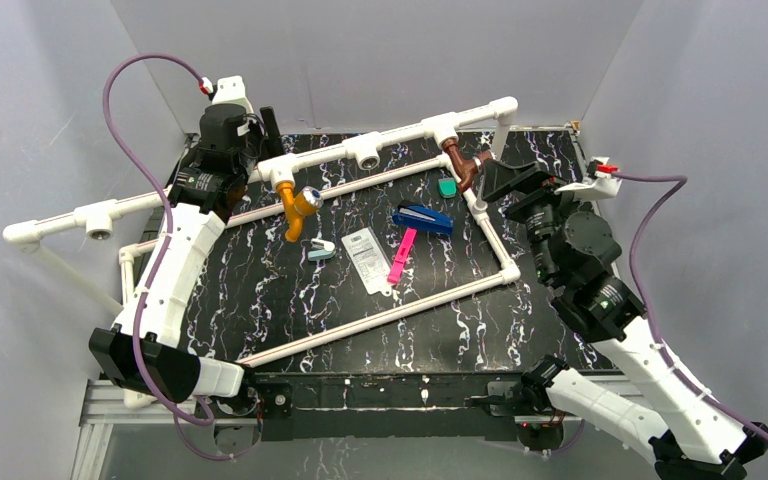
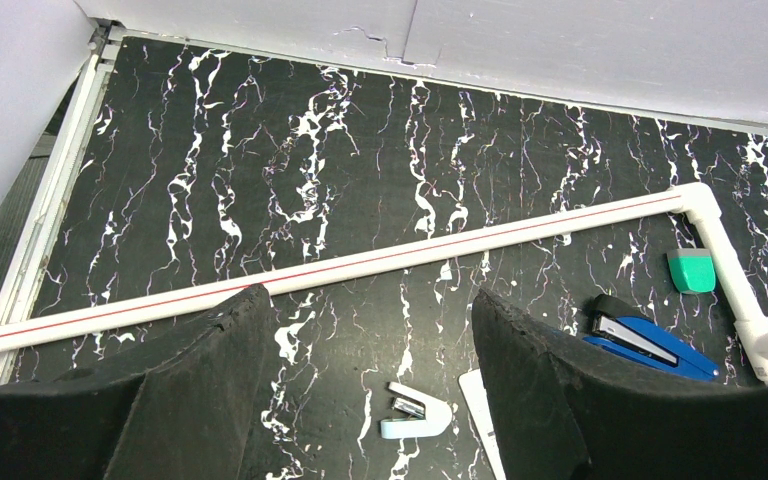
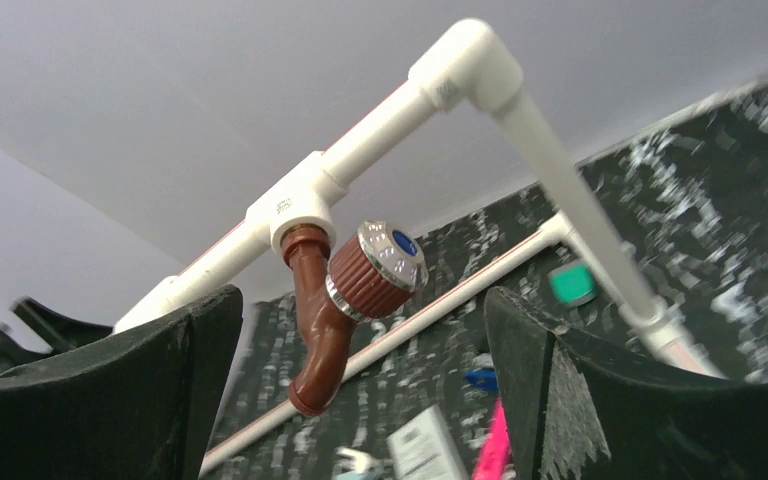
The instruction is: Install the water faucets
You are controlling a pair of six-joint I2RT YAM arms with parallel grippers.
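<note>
Overhead, both faucets hang from the white pipe: the orange faucet left of centre, the brown faucet at upper right, with the right gripper just beside it. Left wrist view: the left gripper stands spread over the counter, holding nothing. Right wrist view: the right gripper is spread around the brown faucet, touching neither side. The faucet's neck sits in a tee. Backing straight off, clear of the knob, would likely keep the spout pointing down.
</note>
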